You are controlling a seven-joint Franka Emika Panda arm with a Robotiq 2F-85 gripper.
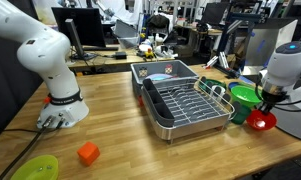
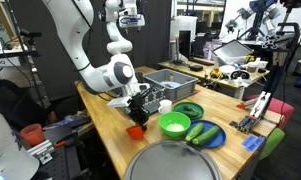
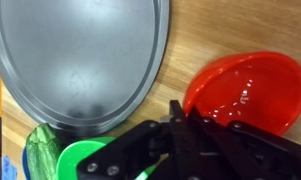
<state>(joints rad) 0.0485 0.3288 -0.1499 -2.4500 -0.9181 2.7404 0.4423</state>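
White rounded arm (image 2: pixel 115 72), black linkage tool (image 2: pixel 140 108).

Wooden table (image 1: pixel 120 120) bore a metal dish rack (image 1: pixel 185 105), green bowl (image 1: pixel 244 97), red bowl (image 1: pixel 261 121) beside it, orange block (image 1: pixel 88 153), lime plate (image 1: pixel 35 168), round steel tray (image 2: pixel 175 162).

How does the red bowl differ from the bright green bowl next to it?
Colour: the red bowl is glossy red, the green bowl bright green. Size: the green bowl looks somewhat wider and deeper than the red bowl. Place: the shut pincer sits right at the red bowl's rim, while the green bowl stands clear of it, nearer the blue plate. Both are round, empty and side by side.
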